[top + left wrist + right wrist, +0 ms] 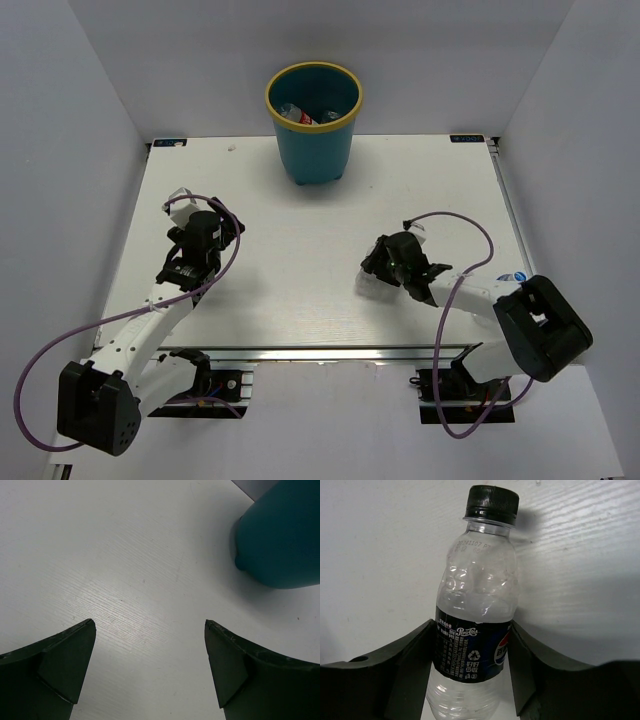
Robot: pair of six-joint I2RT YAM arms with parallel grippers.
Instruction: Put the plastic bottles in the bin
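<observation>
A clear plastic bottle with a dark label and a black cap lies on the white table, its cap pointing away from my right wrist camera. My right gripper is shut on it: the two fingers press against either side of the label. From above, this bottle shows as a pale shape just under the right gripper. The teal bin with a yellow rim stands at the back centre, with bottles inside. My left gripper hovers open over bare table, left of the bin.
White walls enclose the table on the left, back and right. Purple cables loop from both arms near the front edge. The left gripper sits at the mid-left of the table.
</observation>
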